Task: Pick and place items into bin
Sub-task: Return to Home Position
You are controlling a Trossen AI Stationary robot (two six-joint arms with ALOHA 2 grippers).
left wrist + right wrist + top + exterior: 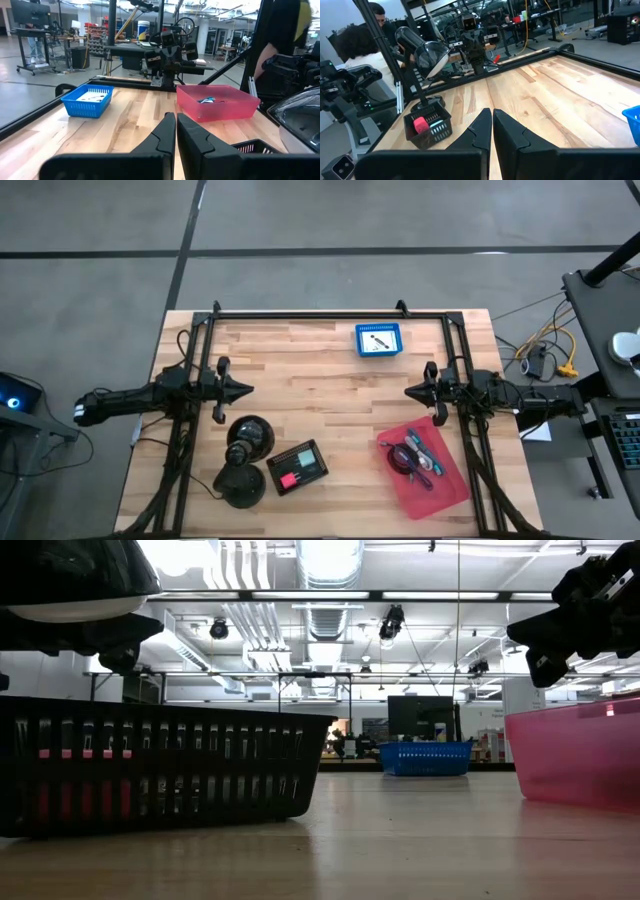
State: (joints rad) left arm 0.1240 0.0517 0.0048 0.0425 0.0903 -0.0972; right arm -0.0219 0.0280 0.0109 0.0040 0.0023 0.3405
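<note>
Basically, nothing loose shows on the boards, so what counts is where each bin lies re the pincers. L gripper [243, 390] hangs over the table's left-mid, tips pointing inward at the R gripper [410, 391], which mirrors it over the right-mid. The two are well apart w/ bare wood btwn them. Both pincers are closed on nothing: each wrist view shows the two dark fingers pressed together, empty. Pink bin [442, 490] sits just beside the R gripper, toward the table's near edge (low-cam side), long axis skewed diagonally to the planks; R arm is clearly nearer. In it: a tangle of dark cable [400, 458] w/ a teal-handled bit [415, 441] and a purple pen [428, 466] lying roughly along the bin's length. All look thin and floppy, prob. awkward to re-grab. Black bin [160, 775] lies nearward and inward from the L gripper, just beside a black desk lamp [250, 436]; L arm nearer. It holds a pink block [288, 478] and sth pale beside it, too small to tell. Blue bin [361, 340] is at the far edge, nearer the R gripper, w/ a white packet [380, 343] flat inside. My read: sorting looks done and both arms look approx at a rest pose, so any next move is just parking, w/ no item in the way.
</note>
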